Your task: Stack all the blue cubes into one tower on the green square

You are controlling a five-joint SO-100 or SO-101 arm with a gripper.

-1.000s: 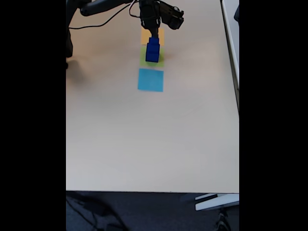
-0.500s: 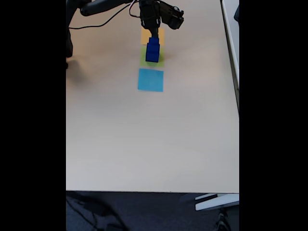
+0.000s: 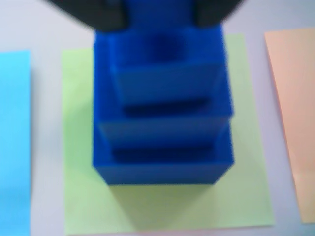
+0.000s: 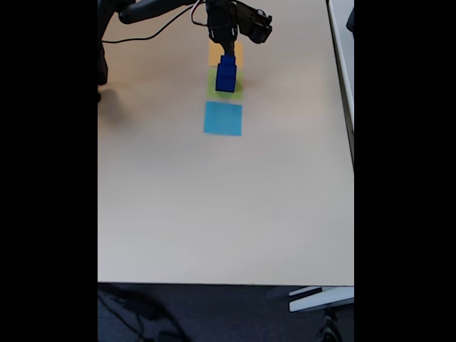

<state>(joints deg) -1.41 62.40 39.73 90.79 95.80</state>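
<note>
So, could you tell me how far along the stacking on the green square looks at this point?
Mostly done: the tower of blue cubes stands stepped on the green square, and no loose cube lies on the table in the fixed view. In hand: the gripper sits at the top cube; whether it grips is unclear. Left: letting go and backing off.

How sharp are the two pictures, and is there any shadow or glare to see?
Wrist view: soft and out of focus, the tower and the dark jaws at the top edge are blurred; a faint shadow falls on the green square below the tower. Fixed view: coarse and pale, with black bars at both sides; the tower is small, and the table looks washed out.
</note>
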